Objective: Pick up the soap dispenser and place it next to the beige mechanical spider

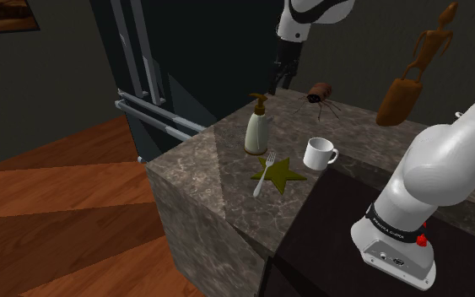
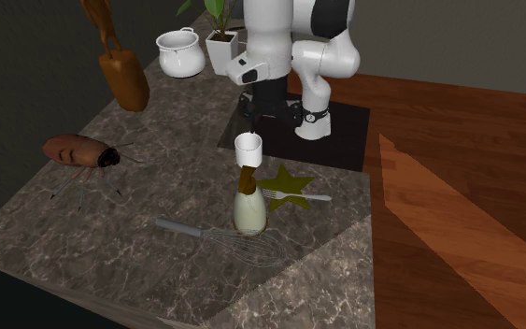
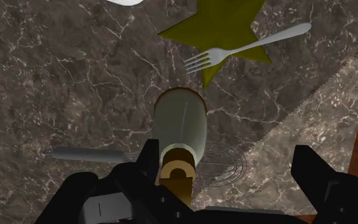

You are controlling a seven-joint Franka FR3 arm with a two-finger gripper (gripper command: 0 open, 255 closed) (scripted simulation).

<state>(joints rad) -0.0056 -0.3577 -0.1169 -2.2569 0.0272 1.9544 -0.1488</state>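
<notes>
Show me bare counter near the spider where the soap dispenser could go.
Bare counter lies between the spider and the soap dispenser, and again between spider and wooden figure. Crowded around the dispenser: mug, star, fork, whisk.

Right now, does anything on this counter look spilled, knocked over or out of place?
Nothing spilled or toppled; the soap dispenser stands upright. The one oddity: a fork lies slantwise across a flat olive star beside the white mug.
</notes>
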